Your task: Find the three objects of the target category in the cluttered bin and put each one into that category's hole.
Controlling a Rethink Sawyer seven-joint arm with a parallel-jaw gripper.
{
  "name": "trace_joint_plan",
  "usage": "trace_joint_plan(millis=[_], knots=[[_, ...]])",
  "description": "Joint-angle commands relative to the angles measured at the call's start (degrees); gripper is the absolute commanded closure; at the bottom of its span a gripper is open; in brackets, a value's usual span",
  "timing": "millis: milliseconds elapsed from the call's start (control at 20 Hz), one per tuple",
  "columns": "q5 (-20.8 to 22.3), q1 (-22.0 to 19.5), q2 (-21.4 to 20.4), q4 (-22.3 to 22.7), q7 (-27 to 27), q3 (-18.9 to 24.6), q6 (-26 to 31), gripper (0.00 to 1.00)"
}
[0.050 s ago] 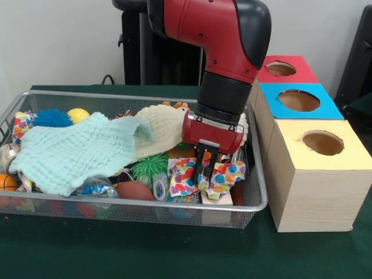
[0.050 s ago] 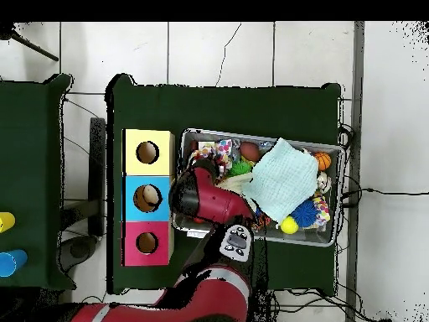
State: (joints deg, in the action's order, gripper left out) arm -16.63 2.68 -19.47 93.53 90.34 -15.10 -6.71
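Note:
A wire bin (image 1: 116,96) holds a pile of toys and cloths. My gripper (image 1: 207,170) is lowered into its right end, down at a white cloth with coloured dots (image 1: 228,173). A mint knitted cloth (image 1: 75,151) covers the bin's left half, and a cream cloth (image 1: 163,131) lies behind it. A green spiky ball (image 1: 150,167) and a brown football (image 1: 135,190) lie left of the gripper. In the overhead view the arm (image 2: 209,199) hides the gripper over the bin's (image 2: 260,134) left end.
Three boxes with round holes stand beside the bin: red (image 1: 282,70), blue (image 1: 299,100) and yellow (image 1: 322,142). A blue spiky ball (image 1: 52,118), a yellow ball (image 1: 78,114) and an orange ball (image 1: 7,182) sit at the bin's left end.

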Motion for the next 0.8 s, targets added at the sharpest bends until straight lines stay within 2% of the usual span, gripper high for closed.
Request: trace_joint_plan(millis=[50,300,400,500,700,800], knots=[[-2.47,2.43,0.26,0.04,9.81,-1.51,9.89,1.00],[-0.33,5.42,-10.69,3.92,9.22,-4.80,16.21,1.00],[0.79,4.72,-14.36,5.79,8.89,-3.71,17.16,1.00],[2.27,2.85,-17.77,8.04,8.35,-0.95,15.46,1.00],[2.35,0.74,-20.96,11.48,8.45,2.85,16.31,1.00],[2.50,0.77,-21.39,12.23,8.78,3.15,15.30,1.00]])
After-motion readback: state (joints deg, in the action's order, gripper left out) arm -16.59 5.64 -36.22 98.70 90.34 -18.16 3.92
